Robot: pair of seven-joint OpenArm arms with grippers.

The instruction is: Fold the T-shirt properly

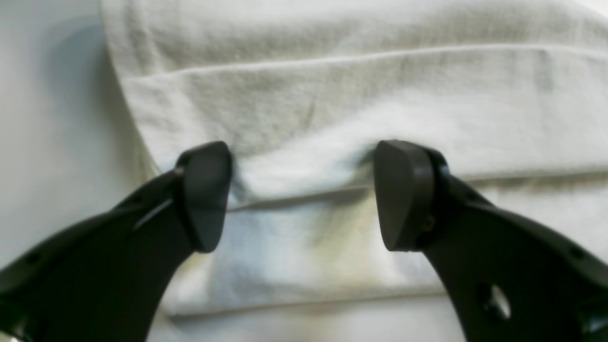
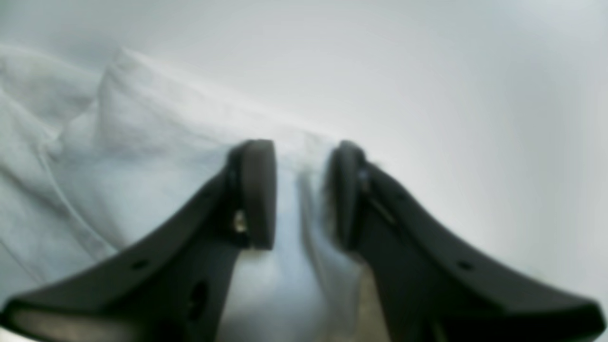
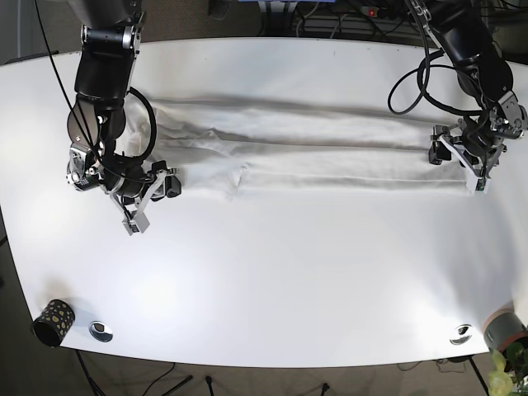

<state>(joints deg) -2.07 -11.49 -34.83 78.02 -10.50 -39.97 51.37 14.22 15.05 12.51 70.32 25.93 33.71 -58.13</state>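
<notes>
Shirt lies across table in a long folded strip. Left gripper open at one end; right gripper is closing on cloth at the other.

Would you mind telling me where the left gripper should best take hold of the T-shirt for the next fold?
Probably the folded edge of the T-shirt between the left gripper pads, at the shirt's end. Come from above: the cloth lies flat on the table, and the stacked layers there form a ridge the open jaws already straddle.
</notes>
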